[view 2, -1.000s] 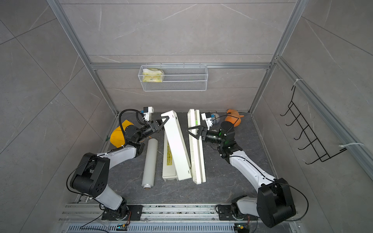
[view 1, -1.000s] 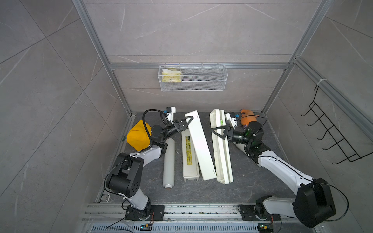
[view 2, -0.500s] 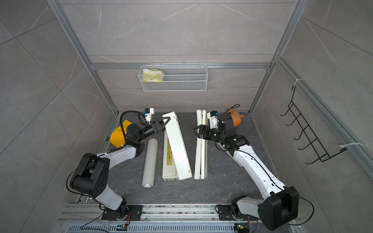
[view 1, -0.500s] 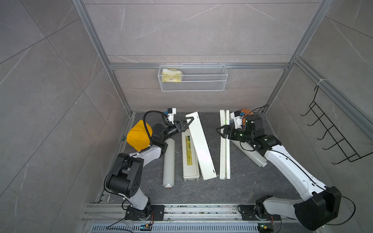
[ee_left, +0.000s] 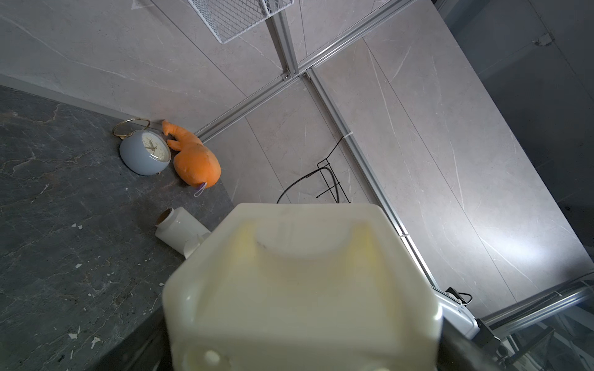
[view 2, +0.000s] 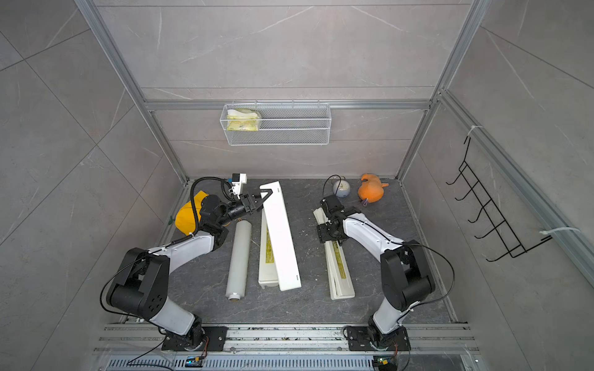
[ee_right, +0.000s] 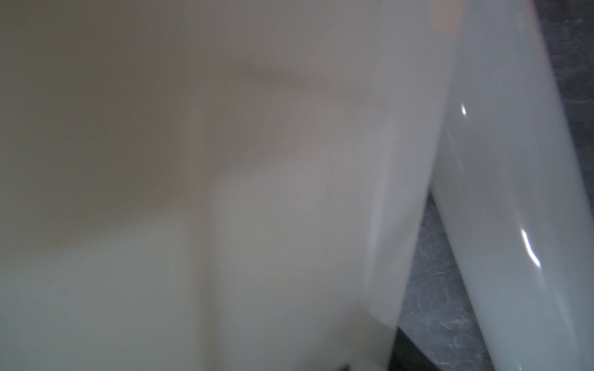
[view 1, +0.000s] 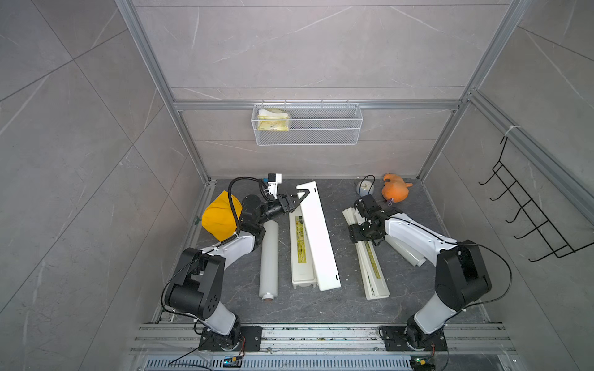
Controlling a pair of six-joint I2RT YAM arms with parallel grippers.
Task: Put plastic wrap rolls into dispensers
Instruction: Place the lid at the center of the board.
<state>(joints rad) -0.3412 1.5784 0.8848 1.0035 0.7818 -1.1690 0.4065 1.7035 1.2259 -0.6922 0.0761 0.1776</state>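
Note:
My left gripper (view 1: 297,196) is shut on the far end of the left dispenser's lid (view 1: 318,237) and holds it raised over the open box (view 1: 300,257). In the left wrist view that lid end (ee_left: 302,289) fills the space between the jaws. One plastic wrap roll (view 1: 268,257) lies on the floor left of this box. The right dispenser (view 1: 373,266) lies slanted on the floor, and my right gripper (view 1: 366,239) points down onto its far part, its jaws hidden. The other roll (view 1: 405,252) lies under my right arm. Blurred cream plastic (ee_right: 225,192) and that roll (ee_right: 514,192) fill the right wrist view.
A yellow cloth bundle (view 1: 220,218) sits by the left wall. A grey alarm clock (view 1: 364,189) and an orange plush toy (view 1: 395,191) sit at the back right. A wire basket (view 1: 307,125) hangs on the back wall, a black hook rack (view 1: 527,218) on the right wall.
My right arm swung the right dispenser from on edge near the middle out to the right, where it now lies slanted; the second roll came into view. The left arm has moved only slightly.

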